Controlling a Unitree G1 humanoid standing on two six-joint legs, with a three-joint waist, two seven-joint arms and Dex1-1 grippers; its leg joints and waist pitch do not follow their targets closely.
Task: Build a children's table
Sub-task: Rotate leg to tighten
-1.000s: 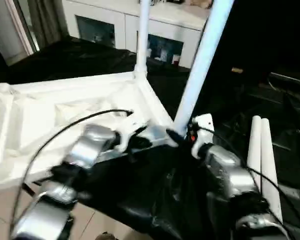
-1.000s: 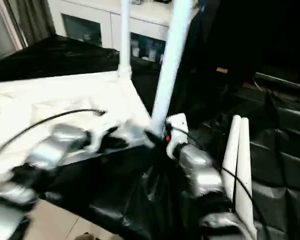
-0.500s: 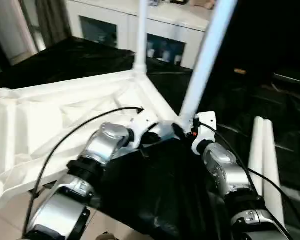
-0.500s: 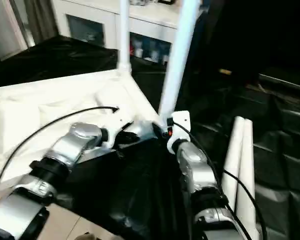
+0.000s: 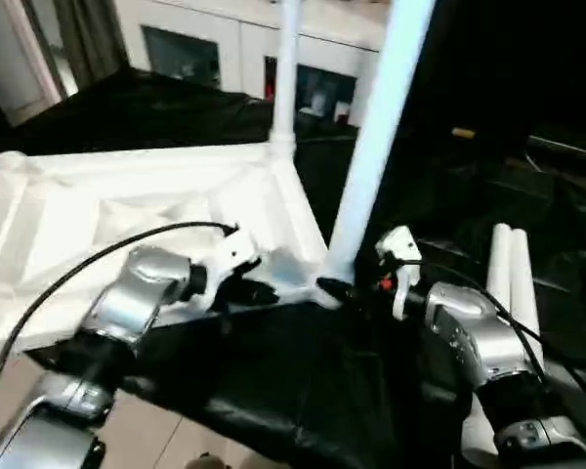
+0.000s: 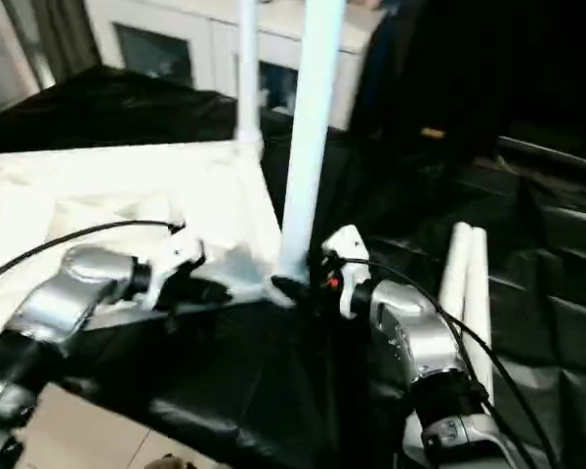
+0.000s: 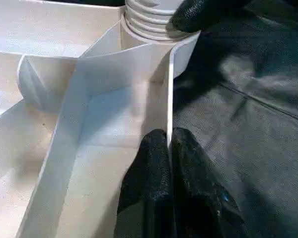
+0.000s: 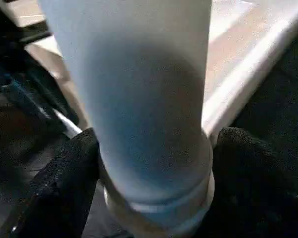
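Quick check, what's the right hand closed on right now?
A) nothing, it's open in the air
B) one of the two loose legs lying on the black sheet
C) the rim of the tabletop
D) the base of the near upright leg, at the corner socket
D: the right hand has a black finger on either side of the near upright leg just above its socket, while the left hand pinches the tabletop rim.

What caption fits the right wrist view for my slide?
Right gripper fingers straddling the base of a white table leg seated in the tabletop corner socket.

Smooth white plastic leg (image 5: pixel 376 147), glossy black sheeting (image 5: pixel 303 391)
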